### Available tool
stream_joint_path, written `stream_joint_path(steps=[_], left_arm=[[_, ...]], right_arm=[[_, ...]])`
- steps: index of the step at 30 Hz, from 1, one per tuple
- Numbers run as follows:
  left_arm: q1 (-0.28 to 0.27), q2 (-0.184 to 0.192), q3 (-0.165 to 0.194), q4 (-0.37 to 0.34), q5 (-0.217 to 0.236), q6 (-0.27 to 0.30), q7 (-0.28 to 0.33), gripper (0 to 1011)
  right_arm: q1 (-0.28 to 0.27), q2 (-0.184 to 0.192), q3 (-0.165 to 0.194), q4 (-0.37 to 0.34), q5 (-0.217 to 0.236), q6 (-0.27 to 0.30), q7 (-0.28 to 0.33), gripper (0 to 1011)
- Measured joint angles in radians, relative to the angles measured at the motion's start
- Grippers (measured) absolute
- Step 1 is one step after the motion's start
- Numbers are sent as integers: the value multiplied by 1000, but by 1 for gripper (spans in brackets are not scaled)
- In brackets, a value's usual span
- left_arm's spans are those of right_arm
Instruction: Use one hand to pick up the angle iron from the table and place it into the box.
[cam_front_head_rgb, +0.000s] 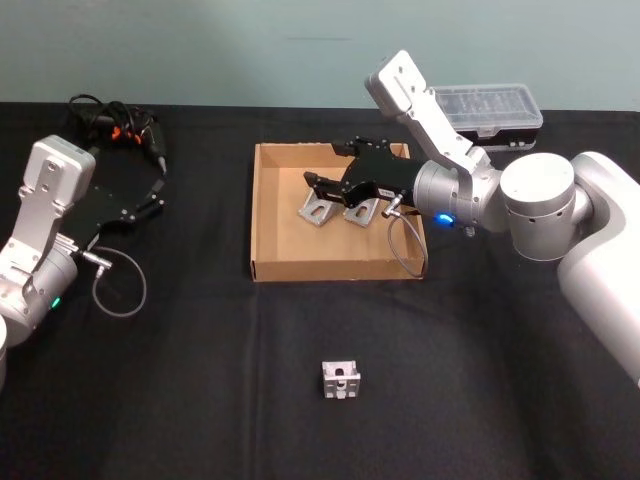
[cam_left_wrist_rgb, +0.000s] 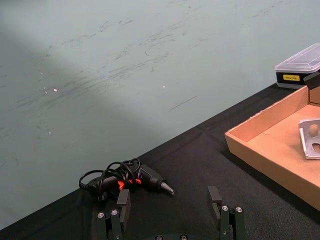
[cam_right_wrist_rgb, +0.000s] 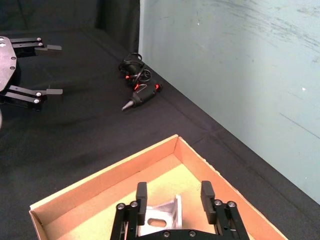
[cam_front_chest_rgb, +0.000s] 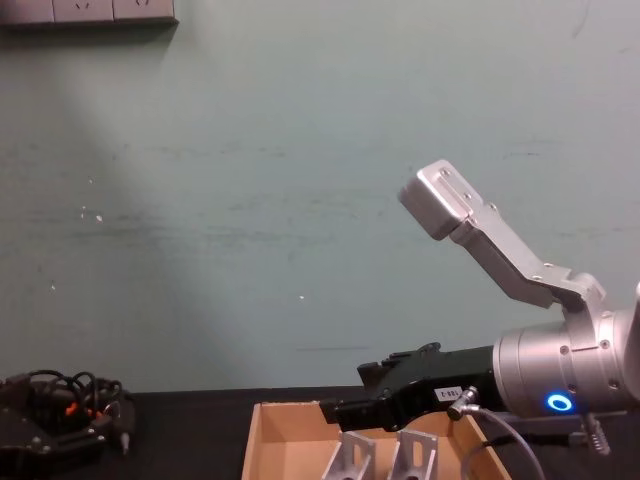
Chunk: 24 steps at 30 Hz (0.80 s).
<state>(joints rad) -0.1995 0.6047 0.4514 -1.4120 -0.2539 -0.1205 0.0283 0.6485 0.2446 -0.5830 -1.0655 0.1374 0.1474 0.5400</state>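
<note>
Head view: the right gripper (cam_front_head_rgb: 328, 166) hangs low over the box (cam_front_head_rgb: 256, 215), jaws apart, above the left iron (cam_front_head_rgb: 318, 208) and right iron (cam_front_head_rgb: 360, 211) on its floor. A loose iron (cam_front_head_rgb: 341, 380) lies on the table (cam_front_head_rgb: 180, 390) in front of the box, well apart from it and not yet boxed. The left gripper (cam_front_head_rgb: 158, 190) is parked far left. A cable (cam_front_head_rgb: 405, 245) loops from the right wrist over the box's front corner and could catch the wall on withdrawal and shift the box. Left wrist view: the left gripper (cam_left_wrist_rgb: 169, 196) is empty, fingers (cam_left_wrist_rgb: 123, 198) spread, with a drill (cam_left_wrist_rgb: 145, 177) ahead and the box wall (cam_left_wrist_rgb: 265, 150) to one side. Right wrist view: the right gripper's fingers (cam_right_wrist_rgb: 141, 192) stand apart around an iron (cam_right_wrist_rgb: 162, 217) on the box floor; which of the two cannot be told. A crooked lift could clip it and tip or drag it. Chest view: the right gripper (cam_front_chest_rgb: 340, 410) sits just above both irons, leaving little margin, so a low sideways exit risks knocking one against the wall.
</note>
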Motion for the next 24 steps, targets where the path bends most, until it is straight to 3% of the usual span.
stream_joint_path(steps=[2, 4, 12, 24], left_arm=[[0, 0, 0, 0, 0, 0, 0, 1000], [0, 0, 0, 0, 0, 0, 0, 1000], [0, 0, 0, 0, 0, 0, 0, 1000], [0, 0, 0, 0, 0, 0, 0, 1000]], right_arm=[[-2, 0, 1, -1, 0, -1, 0, 707], [-6, 1, 4, -6, 0, -2, 0, 814], [-16, 5, 14, -19, 0, -5, -5, 1002], [-28, 8, 31, -28, 5, -16, -15, 1003]])
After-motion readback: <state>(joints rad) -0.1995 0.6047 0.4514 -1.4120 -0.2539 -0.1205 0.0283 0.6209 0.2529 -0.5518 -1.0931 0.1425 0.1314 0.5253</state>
